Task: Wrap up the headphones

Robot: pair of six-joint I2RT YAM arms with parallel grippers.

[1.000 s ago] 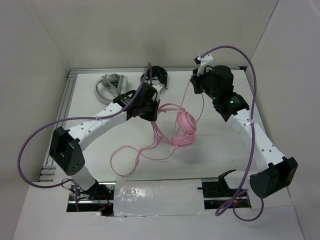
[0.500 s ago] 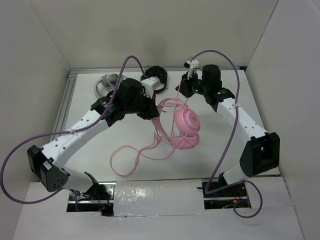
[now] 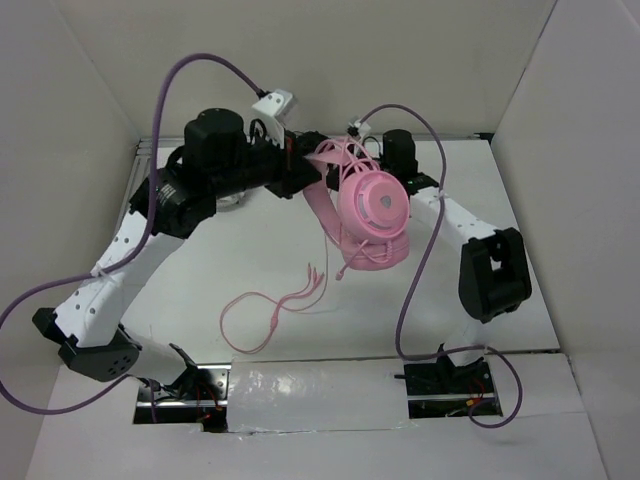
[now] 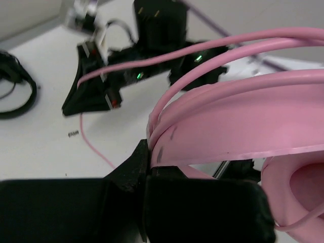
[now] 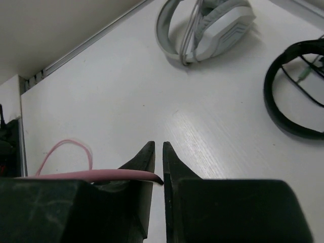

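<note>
The pink headphones [image 3: 372, 205] hang in the air above the back middle of the table. My left gripper [image 3: 303, 180] is shut on their pink headband [image 4: 238, 126], which fills the left wrist view at the jaws [image 4: 149, 152]. The thin pink cable [image 3: 262, 312] drops from the ear cups and lies in loose loops on the table. My right gripper [image 3: 362, 152] sits just behind the headband. In the right wrist view its jaws [image 5: 158, 148] are nearly closed and pinch a strand of the pink cable [image 5: 101, 175].
Grey-white headphones [image 5: 212, 25] and black headphones [image 5: 293, 101] lie on the table at the back, the black ones also in the left wrist view [image 4: 17, 88]. White walls enclose the table on three sides. A foil-covered strip [image 3: 315, 395] lies at the near edge.
The left arm has risen and moved toward the back, lifting the headphones off the table. The right gripper has swung left to the headband. Less cable lies on the table.
</note>
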